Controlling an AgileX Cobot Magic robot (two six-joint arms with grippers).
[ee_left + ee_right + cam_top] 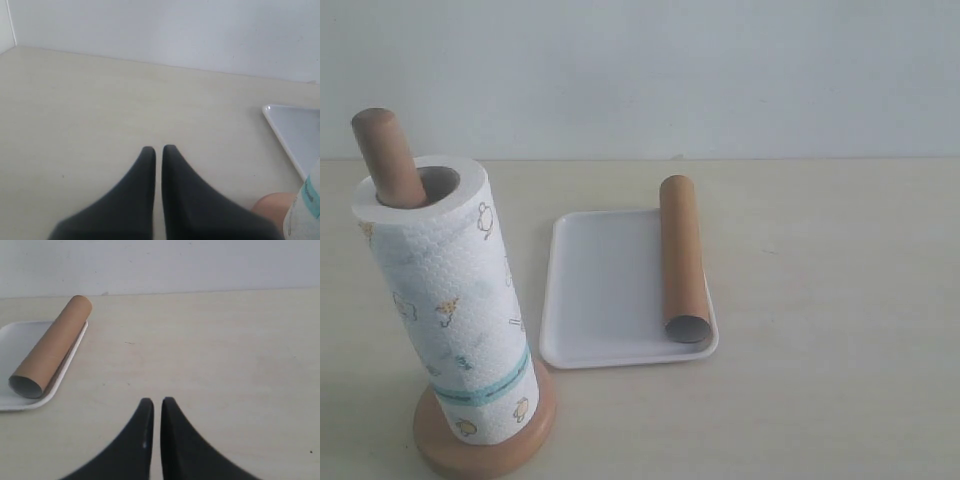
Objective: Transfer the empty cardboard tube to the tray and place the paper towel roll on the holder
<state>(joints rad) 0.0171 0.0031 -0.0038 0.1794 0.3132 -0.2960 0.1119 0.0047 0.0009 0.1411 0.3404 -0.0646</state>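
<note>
Exterior view: paper towel roll (455, 310) on holder (432, 447), empty cardboard tube (682, 260) in tray (600, 290); the task looks done. Jaws of left gripper (158, 150) and right gripper (156, 402) are closed and empty, and nothing remains to grasp.

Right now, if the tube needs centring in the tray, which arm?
Likely right: the tube lies along the tray's right rim, nearer the right gripper; the left gripper is beside the roll.

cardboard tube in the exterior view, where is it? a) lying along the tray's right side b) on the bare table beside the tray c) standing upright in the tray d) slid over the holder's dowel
a: the empty cardboard tube lies on its side along the right rim of the tray.
</note>
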